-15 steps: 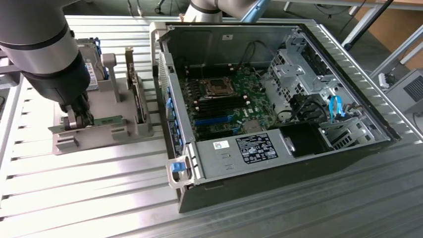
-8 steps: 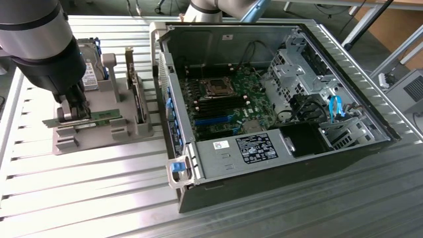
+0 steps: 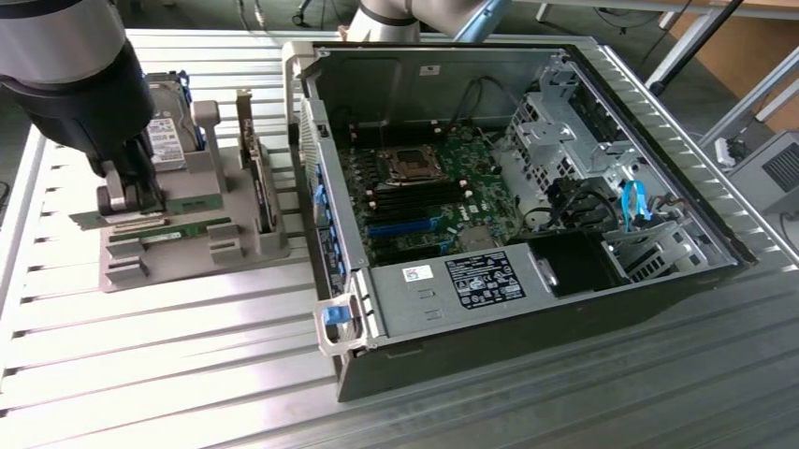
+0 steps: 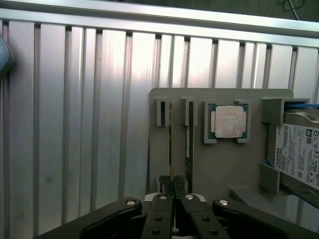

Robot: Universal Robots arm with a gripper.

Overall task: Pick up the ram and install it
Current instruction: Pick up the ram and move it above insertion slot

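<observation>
On the ribbed aluminium table (image 3: 187, 365), beside an open black computer case (image 3: 500, 351), a grey plastic parts holder (image 4: 224, 167) sits below the long, thin green ram stick (image 4: 172, 149), already lifted out of its slot. My gripper (image 4: 173, 182) is pinched almost shut on that stick's edge.

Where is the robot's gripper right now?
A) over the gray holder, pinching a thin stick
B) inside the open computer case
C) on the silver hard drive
A: the gripper is over the gray holder, shut on the thin edge of the ram, outside the computer case.
</observation>
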